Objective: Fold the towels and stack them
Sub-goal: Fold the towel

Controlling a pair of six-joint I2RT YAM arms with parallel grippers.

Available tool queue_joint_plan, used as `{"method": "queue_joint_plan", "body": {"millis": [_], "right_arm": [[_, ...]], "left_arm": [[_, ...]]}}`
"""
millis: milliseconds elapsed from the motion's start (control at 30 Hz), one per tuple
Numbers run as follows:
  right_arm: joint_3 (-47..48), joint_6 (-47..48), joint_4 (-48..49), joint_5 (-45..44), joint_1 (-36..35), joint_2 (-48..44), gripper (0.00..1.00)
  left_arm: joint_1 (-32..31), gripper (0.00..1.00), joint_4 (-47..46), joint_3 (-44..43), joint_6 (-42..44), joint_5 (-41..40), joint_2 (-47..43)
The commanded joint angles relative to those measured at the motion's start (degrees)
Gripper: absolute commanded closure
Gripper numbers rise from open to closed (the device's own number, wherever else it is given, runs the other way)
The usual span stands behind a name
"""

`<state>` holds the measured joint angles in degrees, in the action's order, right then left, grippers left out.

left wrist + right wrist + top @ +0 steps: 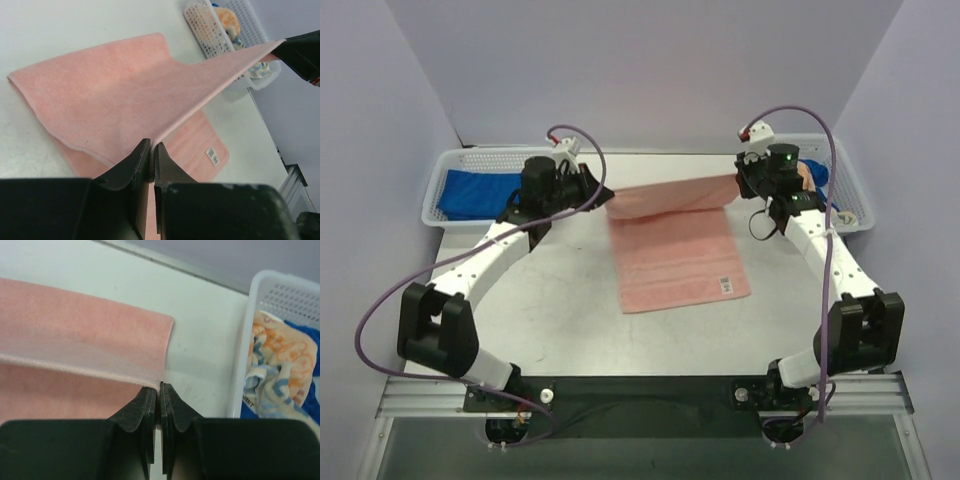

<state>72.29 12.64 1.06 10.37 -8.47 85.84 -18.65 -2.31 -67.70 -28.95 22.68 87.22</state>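
Top external: left tool [607, 197] and right tool [739, 181], each clamped on soft rectangular salmon-pink terry towel [680, 265].

The pink towel [680, 265] is plain salmon-pink; its small label [726, 284] is white with dark marks. The blue towel [475, 193] is plain royal blue. The printed towel [282, 360] is white, with orange and blue lettering. The basket [248, 325] is white – a mesh of small holes. The table [550, 300] is pale grey.
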Motion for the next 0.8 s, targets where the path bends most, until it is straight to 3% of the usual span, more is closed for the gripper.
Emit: {"method": "queue_joint_plan", "body": {"millis": [0,200,400,600,767], "right_arm": [[-5.04,-3.85,-5.79,-5.81,2.58,-3.75,1.00],[-15.60,-17.64,-8.70,-8.96,2.93,-4.55,1.00],[-19.81,-29.33,-10.99,-2.30,3.02,0.46,1.00],[-21.14,-33.55,-10.99,0.60,3.02,7.31,1.00],[-20.61,-35.58,-10.55,1.85,0.31,11.27,1.00]], "left_arm": [[-2.34,1.00,5.64,5.81,-0.05,-6.40,-3.45],[-8.76,1.00,3.45,16.19,-6.55,-6.77,-1.53],[-12.11,1.00,3.71,18.66,-8.84,-7.90,5.67],[-11.14,1.00,10.46,14.54,-6.21,-12.38,13.58],[-5.88,1.00,13.64,7.95,-3.05,-13.80,18.42]]}}
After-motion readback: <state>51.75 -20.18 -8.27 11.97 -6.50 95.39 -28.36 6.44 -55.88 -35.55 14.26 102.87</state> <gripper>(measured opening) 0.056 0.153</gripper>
